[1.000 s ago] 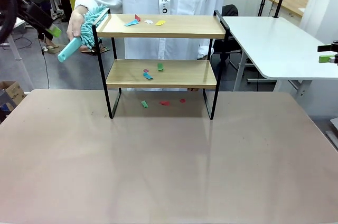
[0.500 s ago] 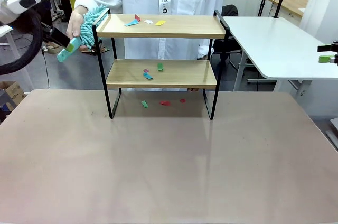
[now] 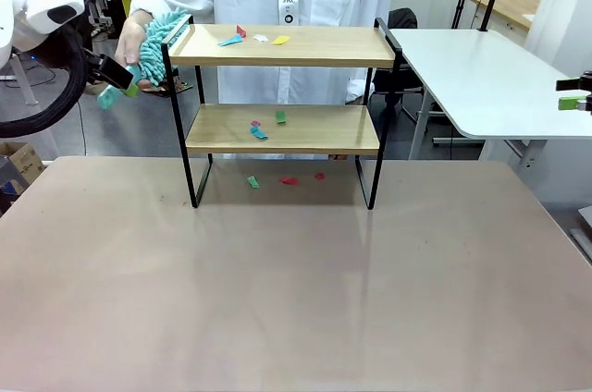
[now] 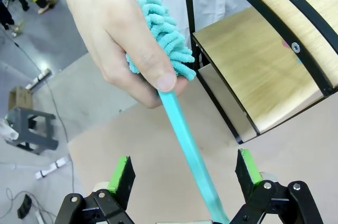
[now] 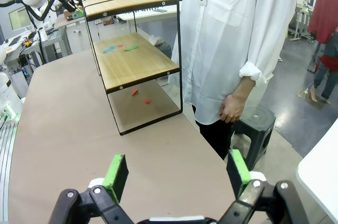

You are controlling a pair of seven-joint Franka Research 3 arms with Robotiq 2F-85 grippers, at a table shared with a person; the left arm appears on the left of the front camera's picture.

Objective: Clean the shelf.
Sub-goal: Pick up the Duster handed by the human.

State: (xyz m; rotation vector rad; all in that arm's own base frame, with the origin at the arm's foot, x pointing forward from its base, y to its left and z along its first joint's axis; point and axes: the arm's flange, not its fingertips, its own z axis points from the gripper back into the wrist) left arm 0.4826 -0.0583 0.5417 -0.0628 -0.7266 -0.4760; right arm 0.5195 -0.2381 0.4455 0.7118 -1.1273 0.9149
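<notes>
Both sets of jaws gape: the left gripper (image 4: 184, 161) straddles the handle of a teal duster (image 4: 154, 19) in a person's hand (image 4: 111, 34) beside the shelf (image 3: 324, 45) on the tan table (image 3: 277, 300); the right gripper (image 5: 174, 174) holds nothing.

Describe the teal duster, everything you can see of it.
The duster has a fluffy teal chenille-like head and a smooth, straight teal handle that looks plastic. The person's hand grips it where head meets handle, holding it tilted beside the top left corner of the shelf, head up, handle slanting down. The handle's lower end lies between the open fingers of the left gripper, touching neither pad as far as can be seen.
</notes>
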